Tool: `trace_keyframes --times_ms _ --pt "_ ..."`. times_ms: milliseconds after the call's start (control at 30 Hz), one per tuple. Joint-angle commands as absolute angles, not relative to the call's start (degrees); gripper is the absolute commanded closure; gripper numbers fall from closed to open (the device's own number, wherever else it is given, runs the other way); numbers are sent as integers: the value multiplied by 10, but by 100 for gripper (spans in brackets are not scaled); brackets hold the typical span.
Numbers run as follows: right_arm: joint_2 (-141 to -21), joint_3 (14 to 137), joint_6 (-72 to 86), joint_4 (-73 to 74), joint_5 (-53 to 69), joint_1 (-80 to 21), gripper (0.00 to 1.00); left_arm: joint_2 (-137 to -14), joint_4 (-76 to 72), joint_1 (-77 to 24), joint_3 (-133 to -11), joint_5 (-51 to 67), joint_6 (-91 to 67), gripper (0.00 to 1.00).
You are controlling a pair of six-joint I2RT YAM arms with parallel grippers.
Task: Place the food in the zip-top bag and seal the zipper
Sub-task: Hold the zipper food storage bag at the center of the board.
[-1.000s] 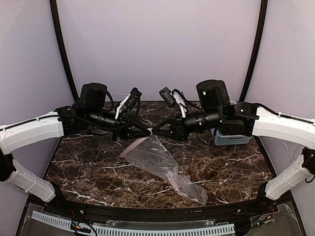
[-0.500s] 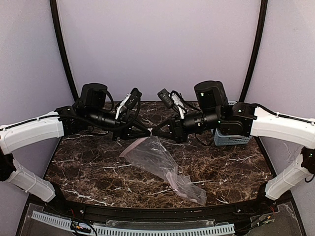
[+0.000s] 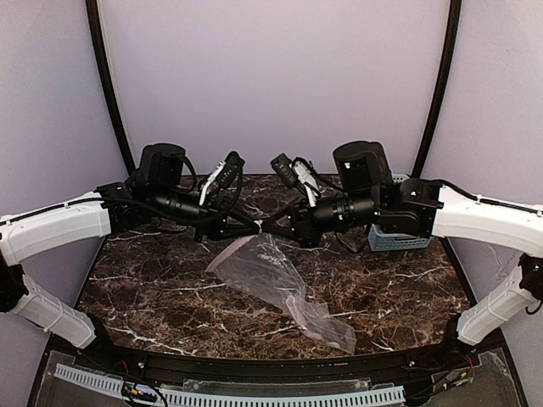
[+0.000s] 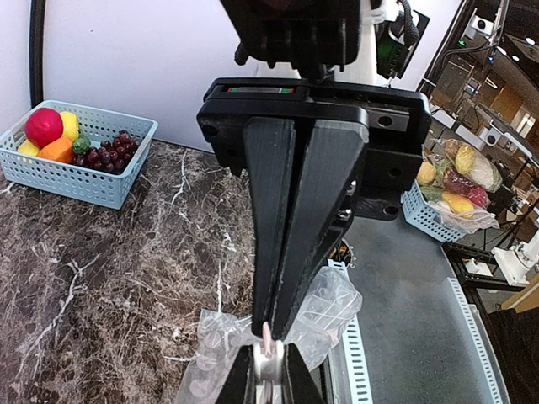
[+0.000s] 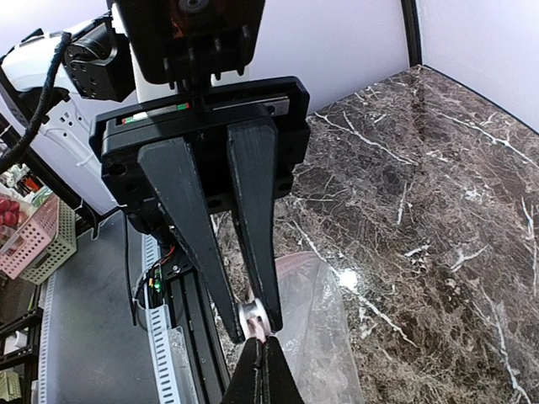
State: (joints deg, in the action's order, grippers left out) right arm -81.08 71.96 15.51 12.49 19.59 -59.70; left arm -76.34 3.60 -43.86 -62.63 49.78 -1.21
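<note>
Clear zip-top bag (image 3: pixel 273 275) (sagging below), zipper (image 4: pixel 267 343) pinched by left hand (image 4: pixel 270 321), right hand (image 5: pixel 251 325)

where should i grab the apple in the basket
Probably from straight above, pinching the apple across its round top: it sits high in a basket corner, and the walls and neighbouring fruit block its sides.

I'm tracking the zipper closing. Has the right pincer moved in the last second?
Yes, slightly. The right pincer has edged left, away from the light-blue basket and toward the left pincer.
</note>
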Motion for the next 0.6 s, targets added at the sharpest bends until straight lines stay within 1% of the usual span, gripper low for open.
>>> trace_keyframes --times_ms 0,200,567 --pt "-805 706 134 103 95 -610 100 -766 41 -443 -641 512 -9 99" --pt "-795 698 126 97 7 -619 100 -768 42 -443 -641 513 -9 99" --pt "-786 690 131 97 -70 -619 100 -773 44 -444 -642 513 -8 99"
